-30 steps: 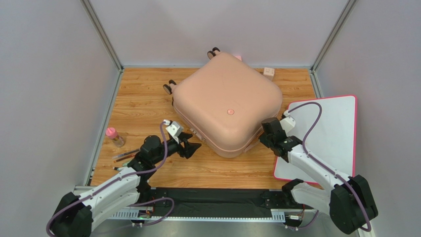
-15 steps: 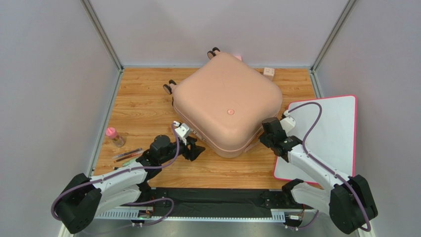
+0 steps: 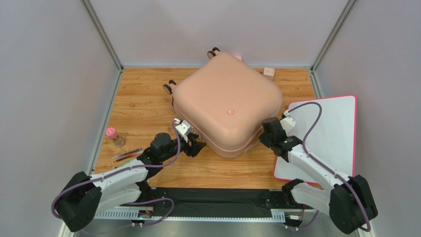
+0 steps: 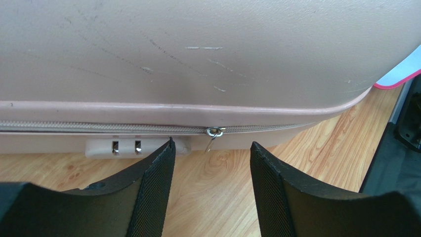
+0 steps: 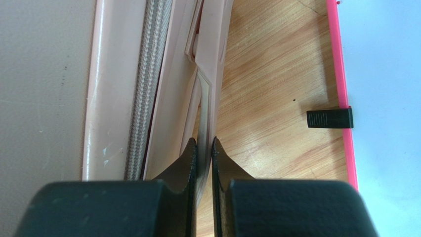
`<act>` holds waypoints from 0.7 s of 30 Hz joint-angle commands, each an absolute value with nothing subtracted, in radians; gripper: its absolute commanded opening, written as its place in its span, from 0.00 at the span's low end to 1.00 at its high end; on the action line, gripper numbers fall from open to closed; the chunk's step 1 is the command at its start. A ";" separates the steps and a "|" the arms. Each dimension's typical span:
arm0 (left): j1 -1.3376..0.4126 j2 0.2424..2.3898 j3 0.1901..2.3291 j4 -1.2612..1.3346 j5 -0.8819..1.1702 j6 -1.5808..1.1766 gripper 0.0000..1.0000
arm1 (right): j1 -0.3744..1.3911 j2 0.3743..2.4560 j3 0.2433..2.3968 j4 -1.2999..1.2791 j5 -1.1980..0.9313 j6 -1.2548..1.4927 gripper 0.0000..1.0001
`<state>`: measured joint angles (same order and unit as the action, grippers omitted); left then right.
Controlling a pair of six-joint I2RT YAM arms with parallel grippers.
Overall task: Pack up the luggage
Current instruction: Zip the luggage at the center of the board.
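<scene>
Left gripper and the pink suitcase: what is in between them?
Just bare wooden tabletop, shown in the left wrist view. The zipper pull on the suitcase hangs opposite the open left gripper.

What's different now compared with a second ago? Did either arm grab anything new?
The left arm swung in toward the pale pink hard-shell suitcase, bringing its open jaws up to the small metal zipper pull, which they don't yet grip. The right jaws stayed clamped on a thin pink strip at the suitcase's edge. The suitcase hasn't moved.
</scene>
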<state>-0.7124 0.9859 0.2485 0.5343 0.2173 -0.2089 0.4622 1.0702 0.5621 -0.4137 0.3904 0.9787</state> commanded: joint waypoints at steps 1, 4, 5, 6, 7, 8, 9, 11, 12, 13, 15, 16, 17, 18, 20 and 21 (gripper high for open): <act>-0.724 0.986 0.288 0.584 0.210 -0.167 0.64 | 0.459 1.058 0.561 -0.399 0.393 0.943 0.00; -0.724 1.021 0.302 0.575 0.202 -0.166 0.64 | 0.457 1.055 0.561 -0.399 0.388 0.942 0.00; -0.724 1.029 0.308 0.577 0.207 -0.166 0.64 | 0.459 1.054 0.560 -0.399 0.387 0.940 0.00; -0.726 1.040 0.311 0.580 0.210 -0.167 0.64 | 0.459 1.054 0.561 -0.399 0.388 0.940 0.00; -0.730 1.055 0.317 0.581 0.209 -0.164 0.64 | 0.457 1.052 0.558 -0.397 0.387 0.940 0.00; -0.729 1.066 0.319 0.583 0.204 -0.163 0.64 | 0.459 1.049 0.558 -0.399 0.385 0.939 0.00; -0.732 1.074 0.324 0.581 0.192 -0.163 0.64 | 0.459 1.048 0.558 -0.397 0.384 0.940 0.00; -0.732 1.088 0.327 0.584 0.189 -0.164 0.64 | 0.459 1.042 0.555 -0.397 0.383 0.939 0.00; -0.736 1.088 0.327 0.592 0.183 -0.161 0.64 | 0.460 1.039 0.555 -0.399 0.385 0.939 0.00; -0.745 1.088 0.327 0.594 0.178 -0.153 0.64 | 0.459 1.035 0.552 -0.397 0.385 0.937 0.00; -0.752 1.091 0.328 0.600 0.172 -0.150 0.64 | 0.459 1.035 0.549 -0.399 0.390 0.937 0.00; -0.755 1.098 0.336 0.601 0.170 -0.150 0.63 | 0.459 1.035 0.548 -0.397 0.391 0.937 0.00; -0.756 1.104 0.339 0.601 0.170 -0.149 0.63 | 0.459 1.035 0.548 -0.397 0.390 0.937 0.00; -0.756 1.112 0.342 0.601 0.166 -0.147 0.61 | 0.459 1.035 0.549 -0.397 0.388 0.936 0.00; -0.761 1.134 0.351 0.601 0.155 -0.144 0.54 | 0.459 1.034 0.549 -0.399 0.387 0.937 0.00; -0.761 1.137 0.353 0.601 0.135 -0.147 0.50 | 0.459 1.034 0.549 -0.399 0.385 0.936 0.00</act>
<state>-0.7460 1.1080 0.3073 0.5564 0.1440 -0.1680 0.4610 1.0588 0.5545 -0.4065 0.3843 0.9730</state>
